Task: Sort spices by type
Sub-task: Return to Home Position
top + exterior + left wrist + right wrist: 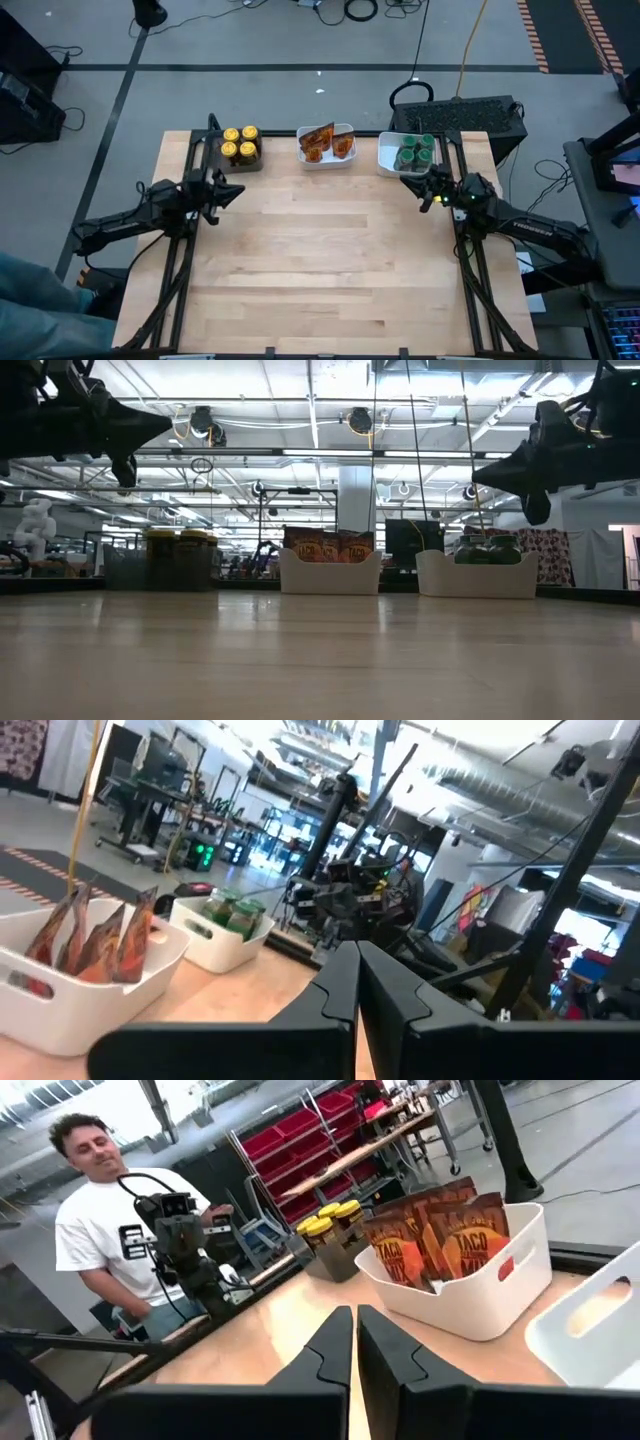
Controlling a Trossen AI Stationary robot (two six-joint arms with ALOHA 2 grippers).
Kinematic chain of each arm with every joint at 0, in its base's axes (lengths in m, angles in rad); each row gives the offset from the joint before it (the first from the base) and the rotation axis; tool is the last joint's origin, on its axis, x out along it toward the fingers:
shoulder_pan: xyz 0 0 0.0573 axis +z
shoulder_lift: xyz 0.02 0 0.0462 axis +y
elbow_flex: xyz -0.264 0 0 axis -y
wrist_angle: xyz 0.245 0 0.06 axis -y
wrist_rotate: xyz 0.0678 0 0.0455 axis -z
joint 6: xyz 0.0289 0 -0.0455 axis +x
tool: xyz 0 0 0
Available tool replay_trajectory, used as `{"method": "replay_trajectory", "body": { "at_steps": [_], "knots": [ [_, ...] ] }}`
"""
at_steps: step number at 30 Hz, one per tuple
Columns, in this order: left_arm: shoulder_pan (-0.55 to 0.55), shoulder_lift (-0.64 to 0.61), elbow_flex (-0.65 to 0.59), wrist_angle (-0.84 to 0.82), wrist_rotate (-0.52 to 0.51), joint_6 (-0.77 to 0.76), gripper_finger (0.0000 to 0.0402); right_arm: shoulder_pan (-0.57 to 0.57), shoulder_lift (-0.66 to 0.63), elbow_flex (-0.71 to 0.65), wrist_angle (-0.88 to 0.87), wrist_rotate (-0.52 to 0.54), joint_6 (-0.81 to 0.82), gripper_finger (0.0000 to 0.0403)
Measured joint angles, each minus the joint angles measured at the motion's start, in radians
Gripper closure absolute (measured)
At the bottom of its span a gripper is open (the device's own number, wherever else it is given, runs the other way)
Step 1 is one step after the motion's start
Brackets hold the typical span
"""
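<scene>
Several yellow-lidded jars (240,143) stand in a grey tray (229,160) at the table's far left. Orange-brown foil packets (327,141) stand upright in a white tray (325,161) at the far middle. Green-lidded jars (414,152) sit in another white tray (388,152) at the far right. My left gripper (238,190) hovers shut above the table, just near of the grey tray. My right gripper (408,180) hovers shut just near of the green-jar tray. Both are raised clear of the table in the low view, left gripper (165,422), right gripper (478,477).
The three trays stand in a row along the table's far edge. The wooden table (330,260) spreads wide toward the near edge between the arms. A person in a white shirt (120,1230) stands beyond the table's left side behind my left arm.
</scene>
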Motion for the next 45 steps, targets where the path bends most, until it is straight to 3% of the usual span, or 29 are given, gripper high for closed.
{"method": "replay_trajectory", "body": {
  "at_steps": [6,11,23,31,45],
  "knots": [
    [0.0,0.0,0.0,-0.063,-0.02,0.008,0.0389,0.0,-0.064,0.0,-0.162,0.02,-0.005,0.0403],
    [0.0,0.0,0.0,-0.065,-0.023,0.038,0.0389,0.0,-0.094,0.0,-0.223,0.017,-0.099,0.0403],
    [0.0,0.0,0.0,-0.16,-0.058,0.259,0.0388,0.001,-0.093,0.0,-0.261,0.021,-0.189,0.0403],
    [0.0,0.002,0.0,-0.189,-0.144,0.29,0.0388,0.001,-0.09,0.0,-0.262,0.021,-0.189,0.0403],
    [0.0,0.003,0.0,-0.195,-0.145,0.291,0.0388,0.001,-0.09,0.0,-0.263,0.021,-0.189,0.0403]
  ]
}}
